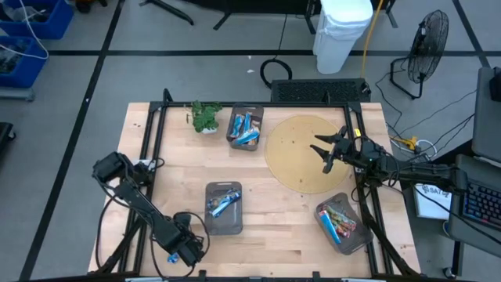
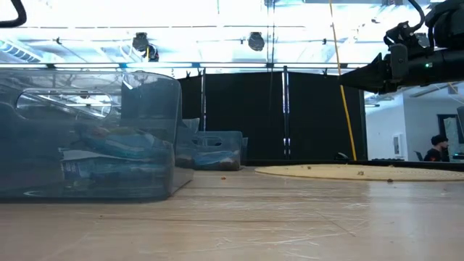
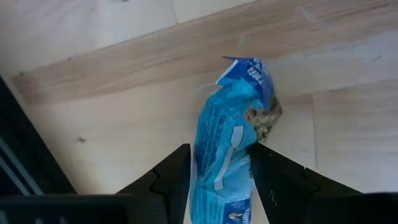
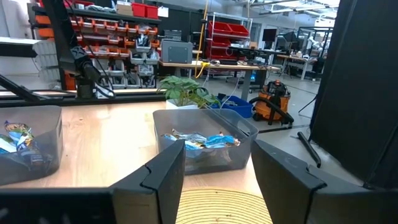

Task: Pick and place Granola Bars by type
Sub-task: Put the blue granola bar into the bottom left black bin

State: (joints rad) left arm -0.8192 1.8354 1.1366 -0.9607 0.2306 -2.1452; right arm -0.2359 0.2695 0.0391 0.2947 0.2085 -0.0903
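A grey floor [image 1: 196, 70] crossed by dark lines surrounds the pale wooden worktop [image 1: 266, 223]. Beyond it stand a white bin [image 1: 342, 33] and a black floor fan [image 1: 429, 37]. Red storage shelves [image 4: 106, 34] line the workshop, under bright ceiling lights [image 2: 217, 22].

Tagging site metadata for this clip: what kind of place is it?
Most likely a robotics lab or workshop. The right wrist view shows shelving with red parts bins and workbenches behind the table; the high view shows a floor fan and loose cables on a grey floor.
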